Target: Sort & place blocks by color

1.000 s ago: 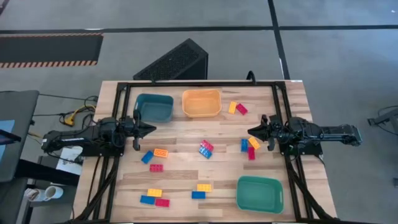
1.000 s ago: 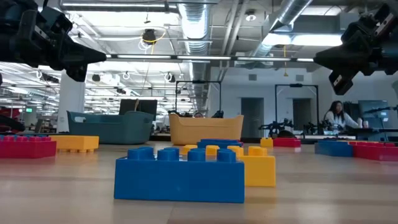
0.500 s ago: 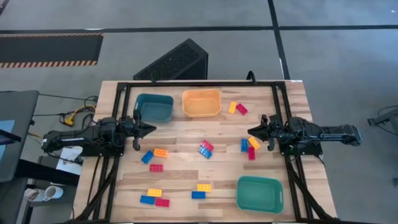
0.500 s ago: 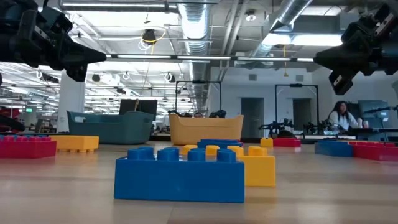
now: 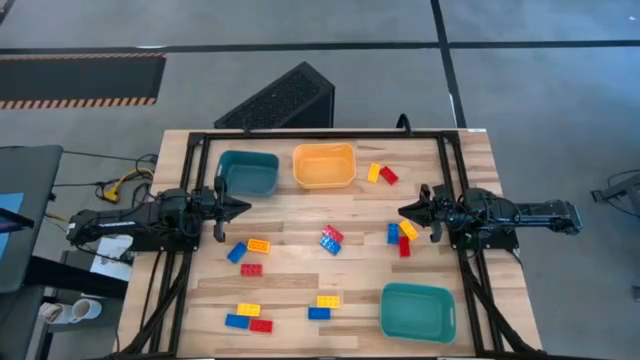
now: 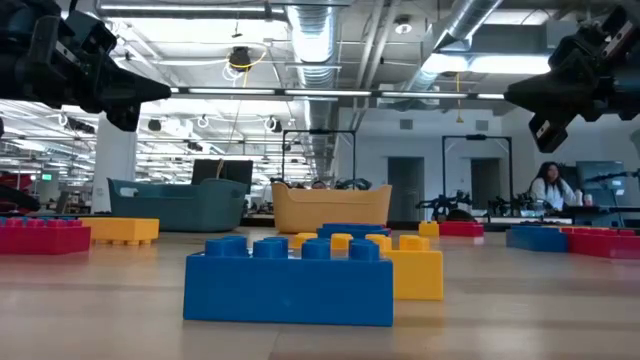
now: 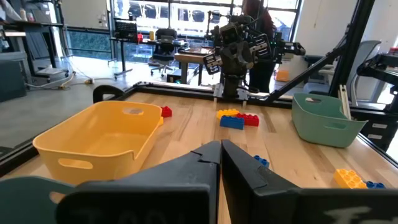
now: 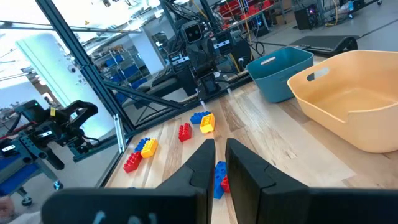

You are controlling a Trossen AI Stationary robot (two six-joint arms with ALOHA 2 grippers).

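Blocks (image 5: 330, 239) in red, yellow and blue lie scattered across the wooden table (image 5: 300, 275), none yet in the blue bin (image 5: 248, 172) or orange bin (image 5: 324, 165) along the far edge, or the green bin (image 5: 417, 311) near the front right corner. The left gripper (image 5: 243, 208) hovers by the left edge with fingers together, empty. The right gripper (image 5: 404, 211) hangs by the right edge, fingers nearly together on nothing, just beside a cluster of blocks (image 5: 400, 233). A clean start likely means opening wide, dropping squarely over one block and gripping its long sides
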